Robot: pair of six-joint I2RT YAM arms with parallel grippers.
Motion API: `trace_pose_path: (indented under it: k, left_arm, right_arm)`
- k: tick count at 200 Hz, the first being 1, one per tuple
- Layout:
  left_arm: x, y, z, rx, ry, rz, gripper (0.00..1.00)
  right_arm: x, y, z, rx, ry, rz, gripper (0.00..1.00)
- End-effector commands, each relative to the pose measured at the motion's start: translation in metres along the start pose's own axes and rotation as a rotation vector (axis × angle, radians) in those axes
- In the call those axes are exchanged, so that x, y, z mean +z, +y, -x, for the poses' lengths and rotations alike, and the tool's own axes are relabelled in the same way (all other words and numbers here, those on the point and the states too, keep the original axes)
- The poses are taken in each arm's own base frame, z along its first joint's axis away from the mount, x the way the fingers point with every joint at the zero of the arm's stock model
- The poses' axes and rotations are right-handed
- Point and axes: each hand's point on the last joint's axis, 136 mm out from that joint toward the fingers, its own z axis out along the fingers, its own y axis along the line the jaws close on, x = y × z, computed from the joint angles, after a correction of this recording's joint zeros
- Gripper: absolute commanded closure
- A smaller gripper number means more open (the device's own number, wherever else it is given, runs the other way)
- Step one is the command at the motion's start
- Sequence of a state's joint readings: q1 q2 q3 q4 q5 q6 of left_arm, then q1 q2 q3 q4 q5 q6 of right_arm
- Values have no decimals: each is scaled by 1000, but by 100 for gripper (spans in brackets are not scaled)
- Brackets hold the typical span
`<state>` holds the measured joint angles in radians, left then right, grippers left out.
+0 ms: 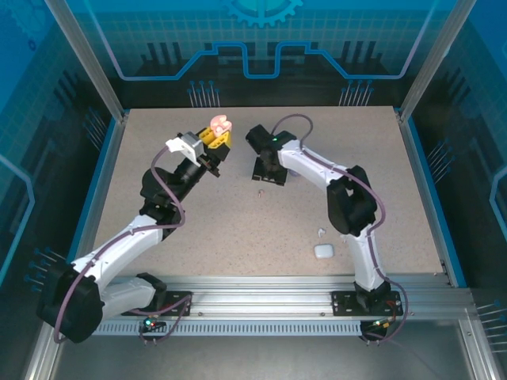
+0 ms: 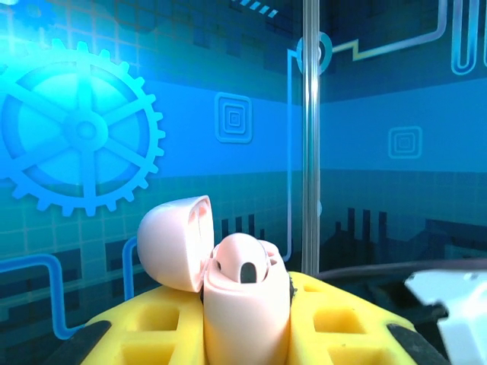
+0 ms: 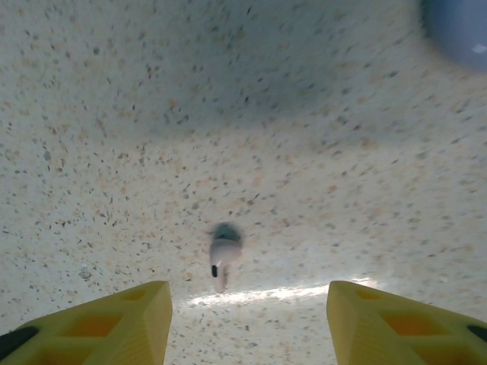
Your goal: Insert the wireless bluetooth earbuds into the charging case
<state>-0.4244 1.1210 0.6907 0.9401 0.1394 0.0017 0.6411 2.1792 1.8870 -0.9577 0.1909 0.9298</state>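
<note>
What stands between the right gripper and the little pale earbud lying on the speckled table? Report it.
Nothing visible does. The small pale stemmed earbud lies alone on the speckled tabletop, just ahead of the open right gripper, with bare surface between it and the yellow fingers. A blurred grey-blue shape sits far off to one side.

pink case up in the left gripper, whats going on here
The left gripper holds the pink charging case off the table, lid open, with what looks like one earbud already seated. The right gripper hangs open above the table, a loose earbud lying under it, not yet picked up.
</note>
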Motion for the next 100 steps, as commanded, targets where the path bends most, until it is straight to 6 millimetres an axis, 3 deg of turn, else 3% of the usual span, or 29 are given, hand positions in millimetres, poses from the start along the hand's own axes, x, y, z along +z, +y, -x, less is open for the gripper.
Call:
trace_pose_path:
  k: [1, 49, 65, 69, 100]
  left_arm:
    - [-7, 8, 11, 3, -33, 37, 100]
    - [-9, 11, 10, -4, -37, 45, 100]
    - [-10, 12, 10, -4, -37, 47, 100]
    - [-10, 12, 10, -4, -36, 46, 100]
    - [-10, 13, 8, -4, -33, 48, 100]
  right_arm:
    - [4, 6, -12, 17, 34, -48, 44]
    - [29, 9, -24, 10, 75, -95, 53]
    - [28, 11, -23, 13, 72, -86, 58]
    - [40, 9, -26, 10, 87, -107, 58]
    - [50, 9, -29, 7, 104, -122, 59]
